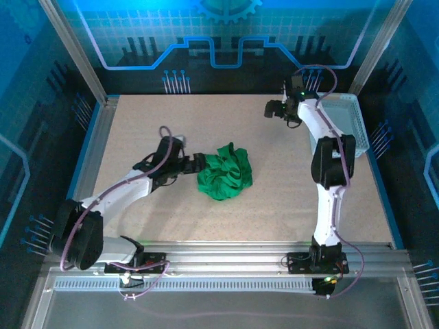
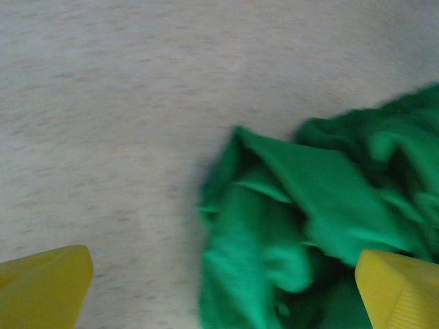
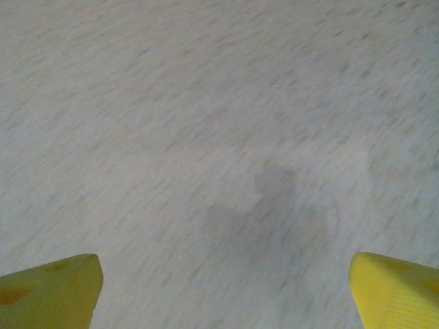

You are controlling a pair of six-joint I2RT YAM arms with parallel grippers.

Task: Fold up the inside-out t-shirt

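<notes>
T-shirt is seen bunched in a green wad near the centre of the table, with nothing flattened, so the step in hand is judged to be the first grab for spreading. Left gripper is placed at the wad's 9 o'clock edge, jaws spread wide, nothing held. In the wrist view one finger is over cloth and the other over bare table. One outer fold should be pinched there, not the whole wad, then drawn out toward 9 o'clock. Right gripper is released too, empty above bare table at 1 o'clock from the cloth, near the basket. It is best brought to the 3 o'clock edge for a counter-pull. Collar and tag cannot be made out.
</notes>
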